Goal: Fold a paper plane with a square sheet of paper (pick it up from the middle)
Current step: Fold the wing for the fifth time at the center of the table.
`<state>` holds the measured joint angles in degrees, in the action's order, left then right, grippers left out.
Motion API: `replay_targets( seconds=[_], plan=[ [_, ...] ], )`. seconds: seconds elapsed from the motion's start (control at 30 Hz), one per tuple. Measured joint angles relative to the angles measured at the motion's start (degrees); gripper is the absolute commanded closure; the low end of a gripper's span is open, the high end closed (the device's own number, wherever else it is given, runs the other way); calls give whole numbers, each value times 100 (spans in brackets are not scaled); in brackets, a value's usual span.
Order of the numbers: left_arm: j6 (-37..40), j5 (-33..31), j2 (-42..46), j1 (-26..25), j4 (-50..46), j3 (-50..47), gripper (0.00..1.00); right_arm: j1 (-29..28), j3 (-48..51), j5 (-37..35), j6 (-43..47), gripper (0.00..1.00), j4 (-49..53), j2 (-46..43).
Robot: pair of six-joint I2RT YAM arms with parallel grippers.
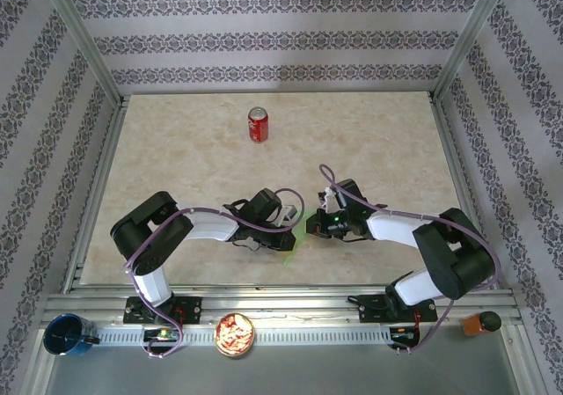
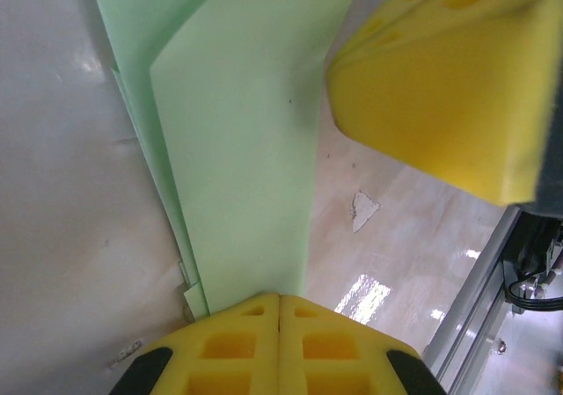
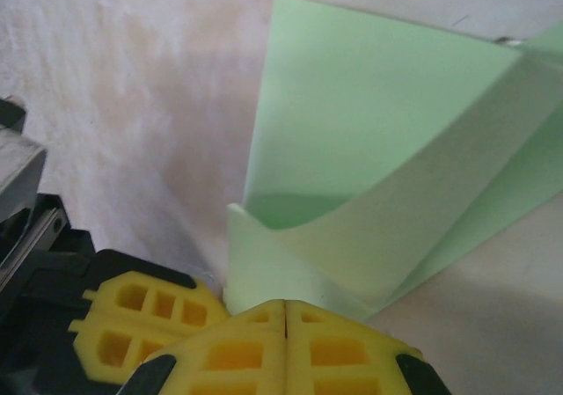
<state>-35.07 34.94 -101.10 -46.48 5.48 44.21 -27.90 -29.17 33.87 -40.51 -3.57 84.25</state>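
Two robot arms meet over the near middle of a marbled counter (image 1: 176, 149), holding a folded light-green paper sheet (image 1: 294, 250) between them. The left gripper (image 2: 280, 298) is clamped on one end of the sheet, and the right gripper (image 3: 286, 305) is clamped on a folded corner. A red soda can (image 1: 257, 124) stands well apart at the far centre.

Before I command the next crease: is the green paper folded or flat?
Folded: the green paper shows overlapping layers and creased edges, pinched between the shut left fingers and the shut right fingers.
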Motion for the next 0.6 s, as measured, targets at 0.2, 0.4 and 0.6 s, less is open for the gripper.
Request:
replay_targets(
  seconds=[0.2, 0.4, 0.6],
  plan=[
    [0, 0, 2, 0, -2, 0, 100, -2, -188, 4, 4, 97, -144, 216],
    [0, 0, 2, 0, 0, 0, 100, 17, -195, -4, 2, 97, -308, 431],
    [0, 2, 0, 0, 0, 0, 100, 356, -175, -4, 0, 97, -452, 605]
  ],
)
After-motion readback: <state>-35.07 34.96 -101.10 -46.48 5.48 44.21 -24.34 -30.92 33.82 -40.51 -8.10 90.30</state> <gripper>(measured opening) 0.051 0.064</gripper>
